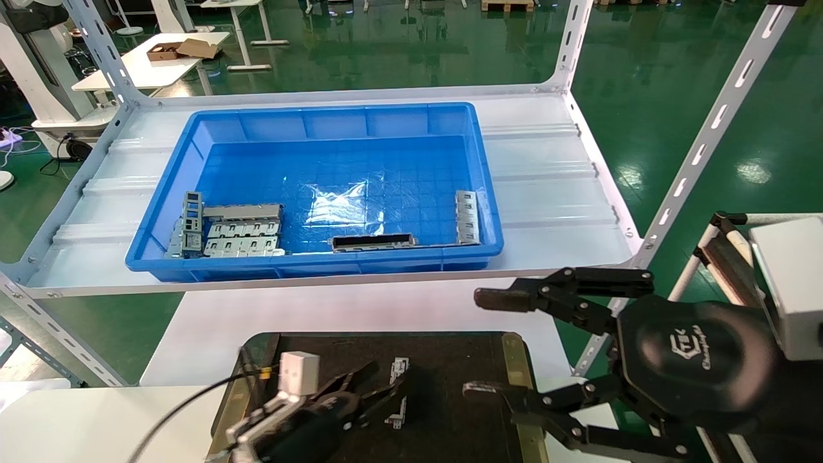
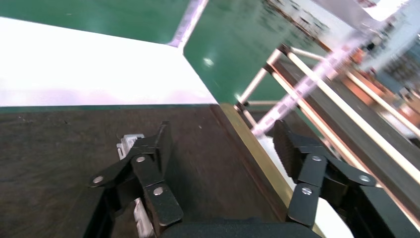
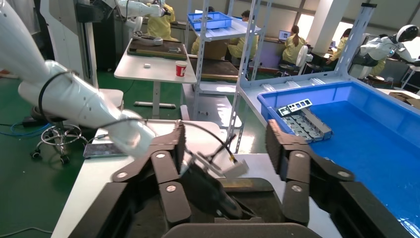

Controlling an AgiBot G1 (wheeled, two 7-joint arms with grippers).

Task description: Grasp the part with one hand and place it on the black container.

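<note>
The part (image 1: 398, 391), a narrow light-silver strip, lies flat on the black container (image 1: 450, 360). My left gripper (image 1: 376, 386) hovers low over the tray, open and empty. In the left wrist view the part (image 2: 129, 142) lies just outside one finger (image 2: 157, 148), mostly hidden behind it, not between the jaws of the left gripper (image 2: 223, 136). The tray (image 2: 49, 148) fills that view's lower half. My right gripper (image 1: 477, 343) is partly open and empty above the tray's right brass strip (image 1: 514, 366). In its own view the right gripper (image 3: 225, 136) looks out across the room.
A blue plastic bin (image 1: 308, 116) stands on the white shelf behind. It holds grey slotted plates (image 1: 244, 231), a dark open-frame bar (image 1: 373, 242) and another silver strip (image 1: 467, 217). A slanted shelf post (image 1: 707, 135) rises at the right.
</note>
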